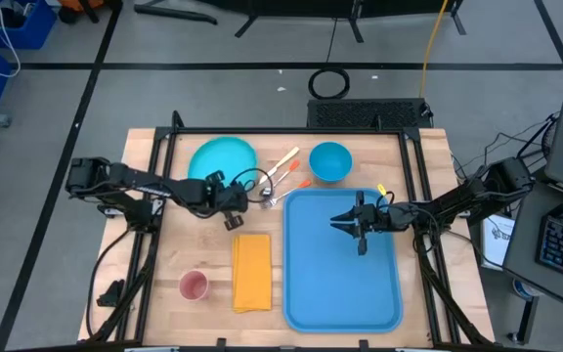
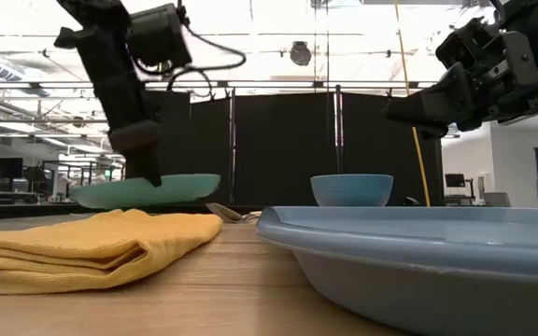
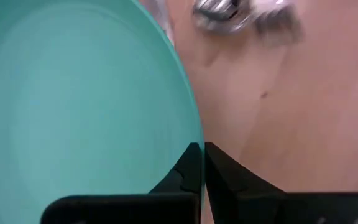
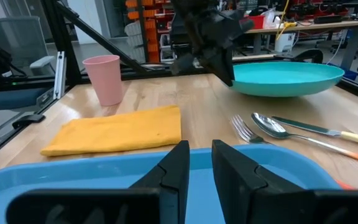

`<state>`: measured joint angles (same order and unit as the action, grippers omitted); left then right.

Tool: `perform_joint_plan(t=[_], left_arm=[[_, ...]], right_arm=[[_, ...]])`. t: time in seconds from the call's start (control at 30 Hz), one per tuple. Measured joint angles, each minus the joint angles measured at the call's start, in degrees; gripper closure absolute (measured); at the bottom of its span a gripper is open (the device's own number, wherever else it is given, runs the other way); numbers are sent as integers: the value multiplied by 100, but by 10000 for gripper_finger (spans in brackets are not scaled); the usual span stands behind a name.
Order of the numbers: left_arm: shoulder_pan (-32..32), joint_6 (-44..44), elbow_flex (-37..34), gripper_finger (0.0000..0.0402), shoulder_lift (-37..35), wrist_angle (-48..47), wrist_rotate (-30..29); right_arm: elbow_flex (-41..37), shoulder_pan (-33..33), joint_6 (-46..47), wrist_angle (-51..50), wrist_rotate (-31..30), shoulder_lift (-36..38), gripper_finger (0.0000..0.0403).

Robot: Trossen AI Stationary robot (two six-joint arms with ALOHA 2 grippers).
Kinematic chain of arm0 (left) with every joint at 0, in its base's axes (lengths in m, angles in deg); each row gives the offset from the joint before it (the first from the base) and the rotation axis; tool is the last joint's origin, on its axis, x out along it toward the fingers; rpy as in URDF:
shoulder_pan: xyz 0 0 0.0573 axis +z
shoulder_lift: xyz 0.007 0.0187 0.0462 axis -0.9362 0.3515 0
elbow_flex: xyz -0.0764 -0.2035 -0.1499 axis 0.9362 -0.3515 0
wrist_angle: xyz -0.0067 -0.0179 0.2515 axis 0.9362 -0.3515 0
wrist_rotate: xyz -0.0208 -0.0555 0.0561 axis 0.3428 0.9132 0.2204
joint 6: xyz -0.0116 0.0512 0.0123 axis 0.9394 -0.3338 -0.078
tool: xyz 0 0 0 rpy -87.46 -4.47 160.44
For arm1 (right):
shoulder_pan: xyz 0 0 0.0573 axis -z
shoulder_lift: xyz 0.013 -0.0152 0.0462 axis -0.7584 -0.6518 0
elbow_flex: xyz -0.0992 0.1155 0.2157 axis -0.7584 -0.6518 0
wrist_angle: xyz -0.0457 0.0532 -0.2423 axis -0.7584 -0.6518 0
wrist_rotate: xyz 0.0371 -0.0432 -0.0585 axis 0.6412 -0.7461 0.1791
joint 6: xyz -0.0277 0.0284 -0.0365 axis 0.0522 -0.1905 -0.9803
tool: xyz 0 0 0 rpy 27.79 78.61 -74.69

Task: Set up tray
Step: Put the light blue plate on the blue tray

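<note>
From above, the large flat blue plastic tray [image 1: 342, 259] lies toward the right edge of the wooden table [image 1: 150, 269] with nothing in it, so the set-up has barely begun: the round turquoise plate [image 1: 222, 159], the blue bowl [image 1: 329, 161] and the cutlery [image 1: 283, 172] sit near the far edge, the folded yellow-orange napkin [image 1: 251, 271] just left of the tray, and the pink cup [image 1: 194, 286] toward the near-left corner. At table height, the plate [image 2: 148, 191] appears tipped up off the table under the left arm. The left wrist view shows the left end effector [image 3: 201, 163] shut on the plate's rim [image 3: 188, 124]. From the right wrist, the right end effector [image 4: 201, 163] hovers over the tray [image 4: 61, 171], its fingers nearly closed and holding nothing.
</note>
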<state>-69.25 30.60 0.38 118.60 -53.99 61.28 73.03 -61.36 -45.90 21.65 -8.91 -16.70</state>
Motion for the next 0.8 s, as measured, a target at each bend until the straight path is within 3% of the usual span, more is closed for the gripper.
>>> perform_joint_plan(t=[0.4,0.8], left_arm=[[-999,-125,1034,397,0,17,0],[-1624,-307,1193,397,0,788,179]], right_arm=[[0,-41,-44,405,46,0,344],[0,-714,-742,1609,56,0,344]])
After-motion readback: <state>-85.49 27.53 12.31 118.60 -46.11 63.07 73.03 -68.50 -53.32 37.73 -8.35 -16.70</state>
